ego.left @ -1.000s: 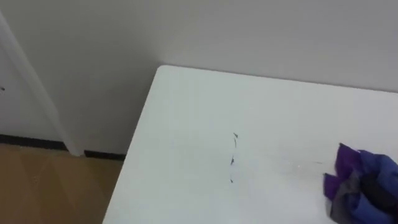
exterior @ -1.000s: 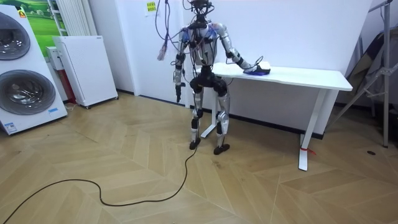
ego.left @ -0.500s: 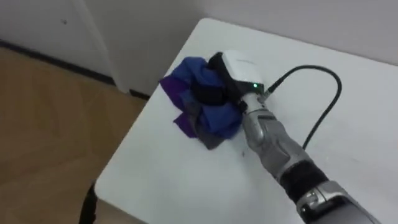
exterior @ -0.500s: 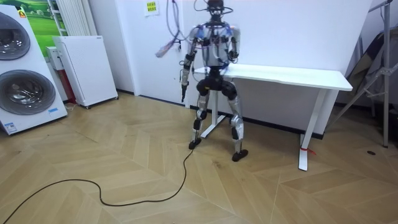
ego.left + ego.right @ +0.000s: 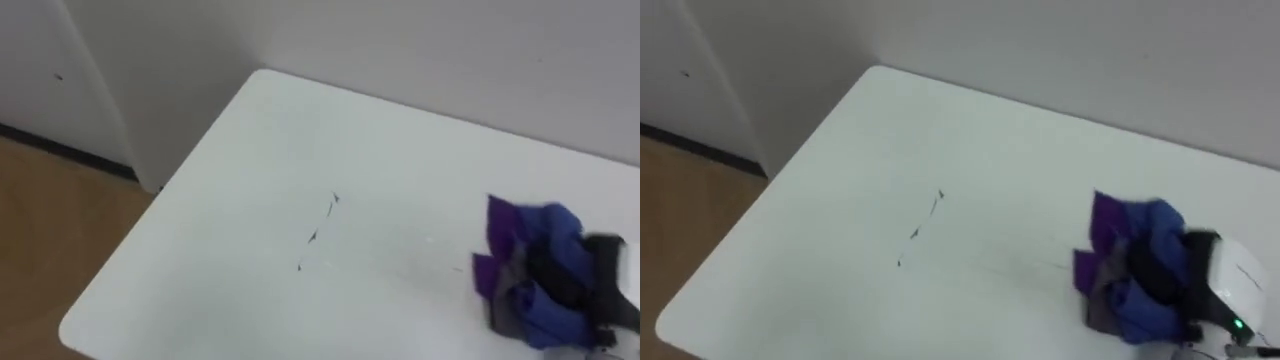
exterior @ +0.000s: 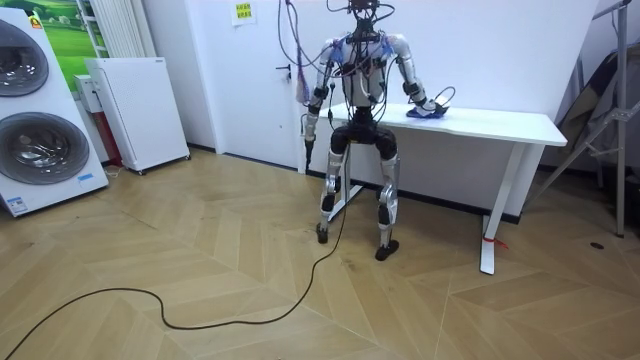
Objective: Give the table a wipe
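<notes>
A crumpled blue and purple cloth [image 5: 528,272] [image 5: 1132,262] lies on the right part of the white table [image 5: 240,210] [image 5: 830,180]. My right hand [image 5: 1212,274] [image 5: 590,270] rests on it from the right, its dark fingers curled into the folds. A short line of dark marks [image 5: 318,232] [image 5: 920,228] crosses the tabletop to the left of the cloth. In the room view I stand at the table's left end, right arm stretched over the top to the cloth [image 6: 425,111]. My left hand [image 6: 308,126] hangs at my side.
The table's left edge and near corner [image 5: 75,325] drop to wooden floor [image 5: 40,210]. A white wall [image 5: 400,40] runs close behind the table. A white cabinet [image 6: 135,110] and washing machines [image 6: 35,120] stand far off at the room view's left.
My right hand has swept the cloth from the table's left corner back to the right. The dark marks show again. The eye view shifted, and I have turned at the table's end.
</notes>
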`<state>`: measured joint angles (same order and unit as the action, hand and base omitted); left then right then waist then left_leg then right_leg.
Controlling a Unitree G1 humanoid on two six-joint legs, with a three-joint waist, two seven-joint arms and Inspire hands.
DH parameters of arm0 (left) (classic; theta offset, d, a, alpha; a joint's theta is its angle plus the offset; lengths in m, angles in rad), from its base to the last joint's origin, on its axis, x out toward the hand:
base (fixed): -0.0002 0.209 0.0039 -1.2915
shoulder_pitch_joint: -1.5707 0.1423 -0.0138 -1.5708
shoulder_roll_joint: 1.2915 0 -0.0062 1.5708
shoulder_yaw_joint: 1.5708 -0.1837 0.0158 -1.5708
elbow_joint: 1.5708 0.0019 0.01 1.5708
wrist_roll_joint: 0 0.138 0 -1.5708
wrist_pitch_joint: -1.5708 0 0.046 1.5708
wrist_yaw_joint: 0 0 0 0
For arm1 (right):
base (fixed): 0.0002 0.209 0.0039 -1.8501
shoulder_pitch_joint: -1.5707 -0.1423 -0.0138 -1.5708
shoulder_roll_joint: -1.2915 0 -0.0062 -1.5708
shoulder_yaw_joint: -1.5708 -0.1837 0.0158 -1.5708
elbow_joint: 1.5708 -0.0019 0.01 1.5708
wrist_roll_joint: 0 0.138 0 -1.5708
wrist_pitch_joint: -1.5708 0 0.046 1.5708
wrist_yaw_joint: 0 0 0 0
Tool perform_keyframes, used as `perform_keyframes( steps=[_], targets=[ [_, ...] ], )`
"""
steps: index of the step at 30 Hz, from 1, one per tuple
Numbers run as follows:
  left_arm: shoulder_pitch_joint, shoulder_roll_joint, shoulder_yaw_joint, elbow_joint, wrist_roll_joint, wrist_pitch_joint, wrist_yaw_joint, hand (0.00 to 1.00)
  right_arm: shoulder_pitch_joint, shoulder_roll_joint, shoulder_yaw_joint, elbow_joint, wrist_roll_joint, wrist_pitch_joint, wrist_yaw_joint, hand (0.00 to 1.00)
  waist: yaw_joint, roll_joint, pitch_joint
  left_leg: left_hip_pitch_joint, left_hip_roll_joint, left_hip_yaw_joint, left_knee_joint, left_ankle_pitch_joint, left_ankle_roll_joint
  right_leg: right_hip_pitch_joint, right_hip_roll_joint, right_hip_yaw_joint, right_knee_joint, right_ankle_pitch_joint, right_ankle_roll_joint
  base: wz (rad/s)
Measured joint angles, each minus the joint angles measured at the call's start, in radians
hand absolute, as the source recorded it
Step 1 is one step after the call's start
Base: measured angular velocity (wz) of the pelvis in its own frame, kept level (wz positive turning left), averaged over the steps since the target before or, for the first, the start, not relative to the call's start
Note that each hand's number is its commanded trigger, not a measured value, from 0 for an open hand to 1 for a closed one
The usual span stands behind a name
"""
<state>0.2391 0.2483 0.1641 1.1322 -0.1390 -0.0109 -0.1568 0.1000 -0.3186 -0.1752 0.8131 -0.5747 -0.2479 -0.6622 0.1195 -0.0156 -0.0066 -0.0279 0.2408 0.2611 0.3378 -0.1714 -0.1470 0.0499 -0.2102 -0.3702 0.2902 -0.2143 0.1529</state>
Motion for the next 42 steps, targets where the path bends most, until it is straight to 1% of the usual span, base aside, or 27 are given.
perform_keyframes(
  steps=[1,2,3,5,6,7,8,10,11,12,15,18,20,22,24,25,26,30,33,34,35,36,37,38,39,41,42],
  targets=[
    [0.001,-0.001,-0.005,0.007,0.000,0.006,0.001,0.00,-0.025,0.009,0.002,0.001,0.009,0.020,0.006,1.00,0.024,0.008,-0.0013,0.014,-0.047,-0.038,0.013,-0.037,0.021,-0.017,0.003,0.042,0.001,0.015,-0.004,-0.86],
    [-0.001,-0.001,-0.016,0.006,0.006,0.006,0.009,0.00,-0.061,0.018,0.012,-0.008,0.016,0.043,0.024,1.00,0.041,0.021,-0.0007,0.023,-0.063,-0.065,0.005,-0.046,0.030,-0.035,0.012,0.073,-0.002,0.039,-0.016,-0.89],
    [-0.003,-0.002,-0.025,0.006,0.011,0.006,0.016,0.00,-0.080,0.024,0.024,-0.013,0.018,0.061,0.031,1.00,0.048,0.028,-0.0003,0.025,-0.063,-0.069,0.002,-0.047,0.031,-0.044,0.016,0.085,-0.002,0.052,-0.023,-0.92],
    [-0.001,-0.018,-0.051,0.006,0.017,0.007,0.031,0.00,-0.169,0.045,0.086,-0.047,-0.018,0.109,0.103,1.00,0.070,0.064,0.0046,0.038,-0.064,-0.069,-0.031,-0.047,0.031,-0.094,0.042,0.137,0.003,0.095,-0.045,-1.11],
    [-0.002,-0.022,-0.053,0.006,0.016,0.007,0.033,0.00,-0.188,0.054,0.114,-0.056,-0.029,0.112,0.115,1.00,0.073,0.070,0.0021,0.035,-0.066,-0.068,-0.041,-0.048,0.030,-0.108,0.049,0.147,0.002,0.101,-0.045,-1.16],
    [-0.013,-0.028,-0.056,0.006,0.011,0.009,0.035,0.00,-0.227,0.070,0.177,-0.071,-0.053,0.118,0.134,1.00,0.078,0.077,0.0037,0.034,-0.068,-0.073,-0.061,-0.045,0.026,-0.135,0.073,0.159,-0.003,0.111,-0.055,-1.00],
    [-0.030,-0.030,-0.063,0.006,0.002,0.010,0.037,0.00,-0.255,0.090,0.237,-0.089,-0.068,0.123,0.158,1.00,0.079,0.077,0.0022,0.033,-0.074,-0.087,-0.086,-0.033,0.026,-0.158,0.092,0.178,-0.011,0.122,-0.072,-0.85],
    [-0.059,-0.037,-0.073,-0.012,-0.030,0.010,0.037,0.00,-0.268,0.114,0.313,-0.129,-0.089,0.137,0.190,1.00,0.062,0.070,0.0017,0.032,-0.082,-0.118,-0.118,-0.015,0.026,-0.177,0.110,0.195,-0.018,0.131,-0.085,-0.30],
    [-0.067,-0.043,-0.073,-0.037,-0.058,0.009,0.037,0.00,-0.265,0.129,0.338,-0.131,-0.109,0.134,0.193,1.00,0.044,0.064,0.0005,0.032,-0.083,-0.136,-0.132,-0.006,0.023,-0.181,0.114,0.194,-0.016,0.129,-0.089,0.00],
    [-0.072,-0.051,-0.078,-0.050,-0.094,0.005,0.037,0.00,-0.264,0.133,0.352,-0.132,-0.123,0.127,0.193,1.00,0.035,0.055,-0.0055,0.032,-0.090,-0.162,-0.140,-0.003,0.023,-0.186,0.117,0.195,-0.014,0.128,-0.091,0.06],
    [-0.071,-0.060,-0.091,-0.064,-0.128,-0.004,0.035,0.00,-0.235,0.131,0.349,-0.115,-0.129,0.091,0.179,1.00,-0.003,0.052,-0.0049,0.035,-0.095,-0.187,-0.144,0.001,0.031,-0.162,0.124,0.193,-0.036,0.128,-0.092,0.22],
    [-0.052,-0.062,-0.084,-0.057,-0.119,-0.014,0.029,0.00,-0.150,0.112,0.308,-0.086,-0.119,0.014,0.099,1.00,-0.044,0.030,-0.0082,0.058,-0.104,-0.188,-0.155,0.003,0.039,-0.112,0.124,0.196,-0.081,0.125,-0.083,0.41],
    [-0.032,-0.060,-0.020,-0.034,-0.084,-0.017,0.028,0.00,-0.026,0.079,0.222,-0.082,-0.040,-0.042,0.004,1.00,-0.059,0.018,-0.0142,0.069,-0.118,-0.187,-0.152,-0.003,0.052,-0.064,0.120,0.200,-0.107,0.120,-0.072,0.47],
    [-0.002,-0.052,0.057,-0.036,-0.042,-0.019,0.041,0.00,0.068,0.051,0.142,-0.082,0.026,-0.060,-0.040,1.00,-0.060,-0.002,-0.0158,0.072,-0.127,-0.181,-0.150,-0.012,0.062,-0.051,0.113,0.198,-0.112,0.117,-0.071,0.25],
    [0.027,-0.038,0.069,-0.035,-0.040,-0.019,0.066,0.00,0.150,0.028,0.074,-0.077,0.097,-0.071,-0.065,1.00,-0.062,-0.016,-0.0161,0.064,-0.135,-0.181,-0.144,-0.017,0.071,-0.044,0.107,0.186,-0.110,0.117,-0.071,0.20],
    [0.040,-0.033,0.068,-0.035,-0.033,-0.019,0.070,0.00,0.189,0.010,0.050,-0.060,0.135,-0.081,-0.075,1.00,-0.063,-0.017,-0.0169,0.061,-0.136,-0.181,-0.138,-0.022,0.077,-0.043,0.107,0.144,-0.107,0.118,-0.072,0.17],
    [0.046,-0.034,0.068,-0.035,-0.013,-0.019,0.071,0.00,0.207,0.000,0.027,-0.035,0.162,-0.090,-0.084,1.00,-0.063,-0.017,-0.0170,0.062,-0.139,-0.182,-0.136,-0.027,0.081,-0.038,0.106,0.116,-0.107,0.118,-0.072,0.16],
    [0.036,-0.033,0.043,-0.036,-0.009,-0.017,0.076,0.00,0.196,0.000,0.006,-0.003,0.176,-0.080,-0.088,1.00,-0.056,-0.014,-0.0173,0.084,-0.147,-0.177,-0.140,-0.041,0.088,-0.009,0.106,0.107,-0.120,0.118,-0.072,-0.01],
    [0.021,-0.034,-0.024,-0.035,-0.028,-0.010,0.077,0.00,0.127,0.022,0.029,-0.009,0.152,-0.025,-0.087,1.00,-0.046,-0.004,-0.0142,0.106,-0.148,-0.162,-0.143,-0.046,0.091,-0.010,0.112,0.120,-0.121,0.125,-0.083,-0.42],
    [0.003,-0.039,-0.047,-0.030,-0.030,-0.008,0.075,0.00,0.099,0.031,0.041,-0.041,0.124,0.026,-0.082,1.00,-0.035,-0.003,-0.0133,0.111,-0.147,-0.164,-0.144,-0.048,0.092,-0.019,0.116,0.124,-0.117,0.131,-0.089,-0.59],
    [-0.017,-0.047,-0.067,-0.030,-0.028,-0.003,0.075,0.00,0.070,0.047,0.065,-0.093,0.076,0.102,-0.062,1.00,-0.021,-0.001,-0.0121,0.109,-0.147,-0.166,-0.144,-0.048,0.092,-0.033,0.122,0.125,-0.115,0.142,-0.096,-0.67],
    [-0.022,-0.052,-0.071,-0.026,-0.027,-0.002,0.074,0.00,0.057,0.053,0.086,-0.133,0.046,0.140,-0.040,1.00,-0.005,0.001,-0.0107,0.109,-0.148,-0.168,-0.144,-0.052,0.089,-0.041,0.126,0.123,-0.115,0.148,-0.102,-0.82],
    [-0.053,-0.063,-0.071,-0.010,-0.028,-0.001,0.065,0.00,0.024,0.068,0.158,-0.209,-0.020,0.192,0.017,1.00,0.028,0.006,-0.0056,0.108,-0.148,-0.176,-0.146,-0.054,0.092,-0.059,0.137,0.119,-0.112,0.161,-0.115,-0.87],
    [-0.071,-0.068,-0.080,-0.009,-0.029,0.001,0.063,0.00,-0.038,0.089,0.253,-0.251,-0.074,0.214,0.072,1.00,0.052,0.009,0.0042,0.107,-0.148,-0.189,-0.146,-0.056,0.092,-0.075,0.146,0.117,-0.103,0.167,-0.125,-0.78],
    [-0.080,-0.069,-0.097,-0.009,-0.033,0.003,0.063,0.00,-0.081,0.098,0.301,-0.259,-0.102,0.221,0.098,1.00,0.062,0.011,0.0086,0.102,-0.149,-0.200,-0.145,-0.056,0.092,-0.084,0.150,0.117,-0.100,0.168,-0.128,-0.39],
    [-0.110,-0.073,-0.140,-0.011,-0.081,0.008,0.052,0.00,-0.249,0.149,0.447,-0.259,-0.188,0.223,0.209,1.00,0.081,0.013,0.0206,0.054,-0.152,-0.256,-0.135,-0.049,0.088,-0.120,0.161,0.110,-0.098,0.152,-0.131,0.17],
    [-0.115,-0.075,-0.142,-0.011,-0.098,0.011,0.047,0.00,-0.281,0.157,0.465,-0.260,-0.204,0.216,0.230,1.00,0.085,0.010,0.0198,0.042,-0.153,-0.272,-0.136,-0.042,0.084,-0.126,0.161,0.103,-0.100,0.151,-0.134,0.61]
  ],
)
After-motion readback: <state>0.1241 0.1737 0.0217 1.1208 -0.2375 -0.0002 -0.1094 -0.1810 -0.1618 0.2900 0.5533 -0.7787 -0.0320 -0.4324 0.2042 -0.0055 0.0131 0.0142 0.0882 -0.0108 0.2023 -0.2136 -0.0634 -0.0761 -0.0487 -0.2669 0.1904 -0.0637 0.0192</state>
